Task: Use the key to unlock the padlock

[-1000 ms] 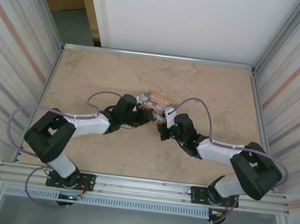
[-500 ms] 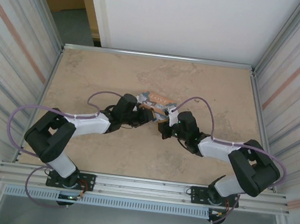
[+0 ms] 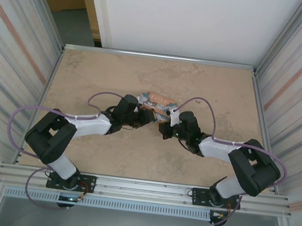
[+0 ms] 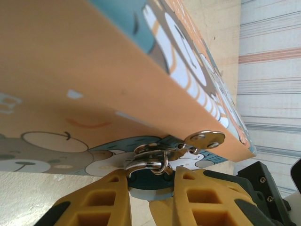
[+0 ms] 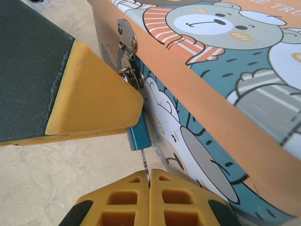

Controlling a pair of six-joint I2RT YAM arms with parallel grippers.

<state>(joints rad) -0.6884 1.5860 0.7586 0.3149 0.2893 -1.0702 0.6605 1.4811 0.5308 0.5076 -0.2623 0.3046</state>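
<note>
**Both grippers closed at the box's latch, one on the padlock, one on the key**

At the bottom centre of the right wrist view, the right gripper (image 5: 149, 182) has its yellow pads pressed together on the key (image 5: 144, 162). The key is a thin silvery sliver rising from the seam between the pads to the underside of the padlock (image 5: 138, 134).

In the left wrist view, the left gripper (image 4: 151, 182) pinches the padlock's blue body between its yellow fingers at the bottom centre. The silvery shackle (image 4: 149, 160) sits just above the fingers, looped through the box's metal hasp (image 4: 204, 139).

The bear-printed box (image 3: 157, 99) lies on the tan table (image 3: 89, 77) at mid-frame of the top view. Both arms reach in to meet at its near edge.
</note>
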